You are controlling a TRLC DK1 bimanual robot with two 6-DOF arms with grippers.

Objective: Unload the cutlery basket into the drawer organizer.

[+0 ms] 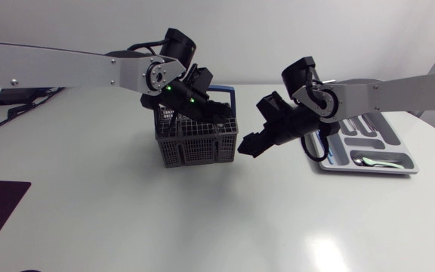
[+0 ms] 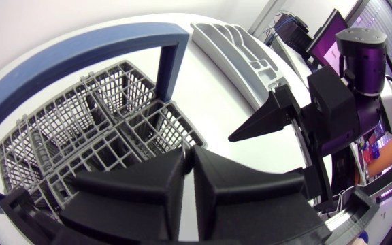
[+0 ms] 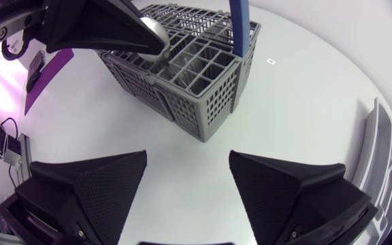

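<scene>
Basket (image 1: 196,143): grey mesh with a blue handle, mid-desk (image 1: 202,219).
Left jaws: above the basket's 3 o'clock side, clamped on a spoon (image 3: 154,30).
Right jaws: wide apart, at the basket's 3 o'clock.
Organizer (image 1: 403,143): desk's 3 o'clock edge, with several utensils (image 1: 380,161) inside.

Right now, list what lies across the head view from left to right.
left arm → cutlery basket → right gripper → drawer organizer. The left gripper, shut on a spoon, overlaps the basket, so it is left out.
</scene>
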